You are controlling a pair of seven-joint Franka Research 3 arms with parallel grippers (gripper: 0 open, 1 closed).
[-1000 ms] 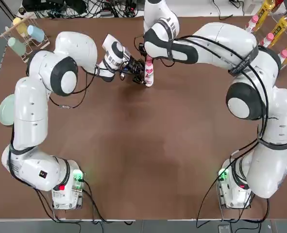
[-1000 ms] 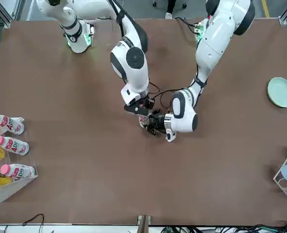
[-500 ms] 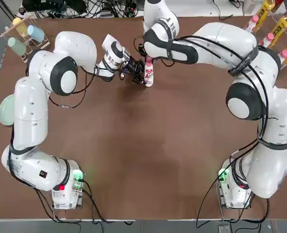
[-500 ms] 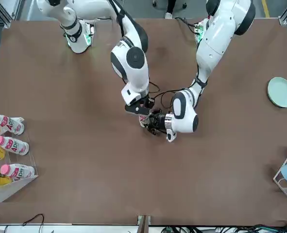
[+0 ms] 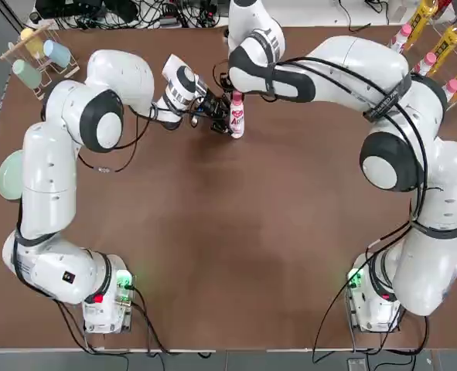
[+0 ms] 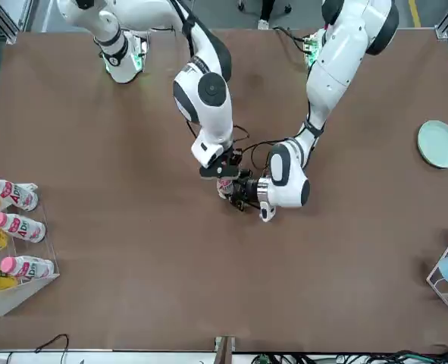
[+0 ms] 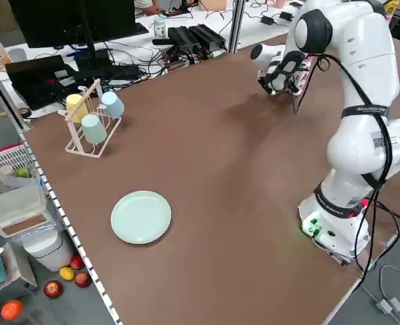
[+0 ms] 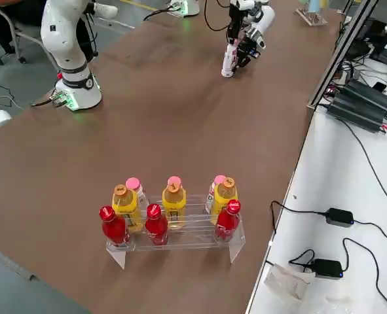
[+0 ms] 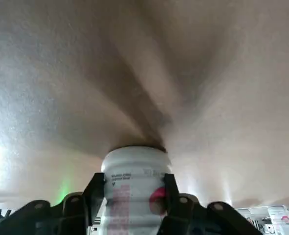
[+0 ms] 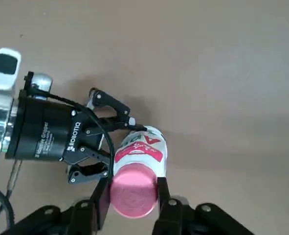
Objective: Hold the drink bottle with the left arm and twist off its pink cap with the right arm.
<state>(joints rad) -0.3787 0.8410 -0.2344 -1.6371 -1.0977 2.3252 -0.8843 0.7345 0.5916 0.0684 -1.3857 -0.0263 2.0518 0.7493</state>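
Left end effector (image 10: 116,147) clamps drink bottle (image 10: 143,147); right end effector (image 10: 133,196) grips pink cap (image 10: 133,193)

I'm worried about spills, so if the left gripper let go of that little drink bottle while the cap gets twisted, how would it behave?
The drink bottle is tall and slim on a narrow base, so it would probably tip easily. Its round body would likely roll once down. The smooth plastic looks slippery, so it might spin under the right gripper on the pink cap, without the left gripper clamping its sides.
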